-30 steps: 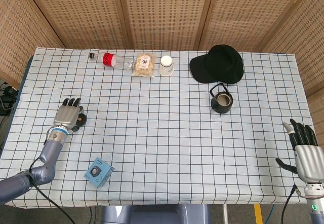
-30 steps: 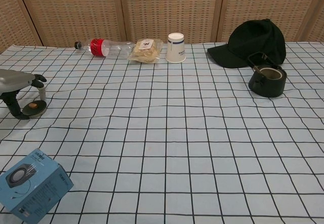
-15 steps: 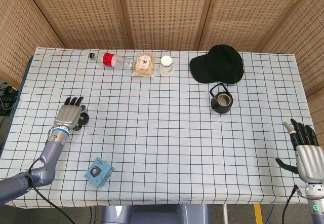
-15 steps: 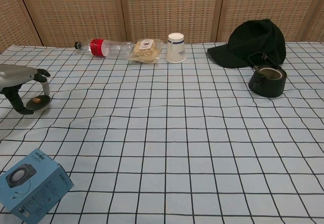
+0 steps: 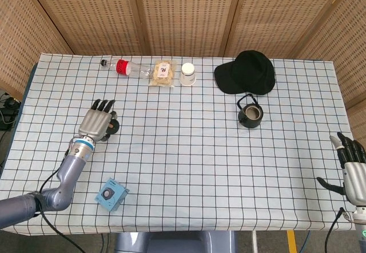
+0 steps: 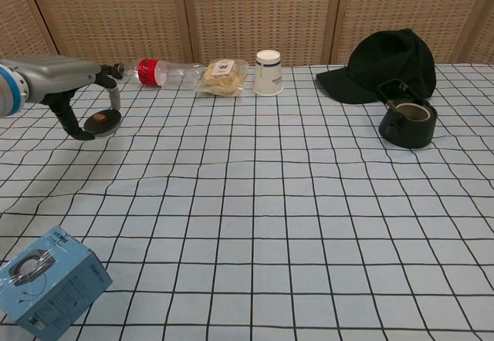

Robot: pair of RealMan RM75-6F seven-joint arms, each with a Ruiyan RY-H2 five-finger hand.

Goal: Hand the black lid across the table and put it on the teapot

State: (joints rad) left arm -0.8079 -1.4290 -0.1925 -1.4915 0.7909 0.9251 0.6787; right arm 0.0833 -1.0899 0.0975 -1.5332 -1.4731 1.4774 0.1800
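Left robot hand [image 6: 73, 86] pinching round black lid [image 6: 102, 123] (glossy)

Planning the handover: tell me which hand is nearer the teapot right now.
The right hand is nearer, open at the table's near right edge. The left hand, holding the black lid, is far across the table from the teapot.

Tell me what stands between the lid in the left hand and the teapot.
Nothing visible does. The left hand holds the round black lid above bare checked tablecloth; the open black teapot sits far right, beside the black cap.
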